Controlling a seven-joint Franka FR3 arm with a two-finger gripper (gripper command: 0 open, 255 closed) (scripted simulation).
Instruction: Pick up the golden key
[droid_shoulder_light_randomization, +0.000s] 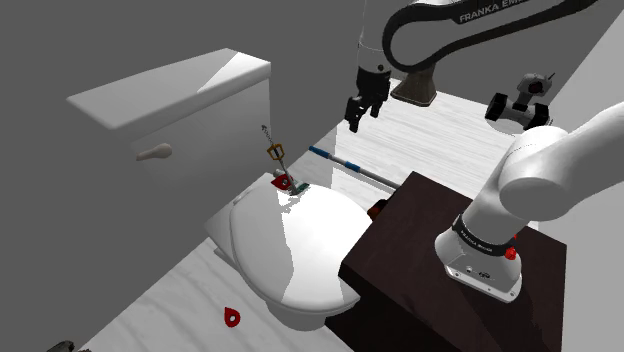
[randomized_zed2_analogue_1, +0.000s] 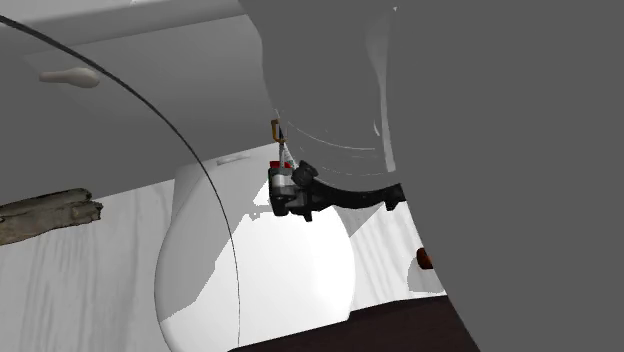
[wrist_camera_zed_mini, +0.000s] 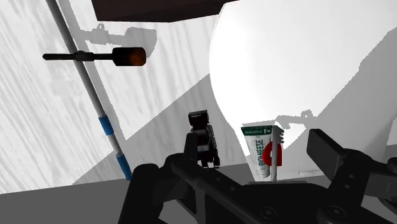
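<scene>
The golden key (droid_shoulder_light_randomization: 274, 150) stands almost upright at the back of the white toilet lid (droid_shoulder_light_randomization: 300, 250), by the tank, its thin silvery blade pointing down. In the second exterior view the key (randomized_zed2_analogue_1: 275, 131) rises just above a small toothpaste tube (randomized_zed2_analogue_1: 281, 181). My black gripper (droid_shoulder_light_randomization: 361, 110) hangs in the air to the shoulder view's right of the key, over the pale floor, well apart from it. In the wrist view the gripper (wrist_camera_zed_mini: 264, 145) is open and holds nothing, and the toothpaste tube (wrist_camera_zed_mini: 258, 151) and a red horseshoe magnet (wrist_camera_zed_mini: 278, 153) show beyond the fingers.
The toilet tank (droid_shoulder_light_randomization: 190, 110) with its flush handle (droid_shoulder_light_randomization: 153, 153) stands behind the key. A thin rod with blue bands (droid_shoulder_light_randomization: 345, 163) lies on the floor beside the toilet. The dark stand (droid_shoulder_light_randomization: 420, 250) is at lower right. A small red piece (droid_shoulder_light_randomization: 232, 317) lies on the floor in front.
</scene>
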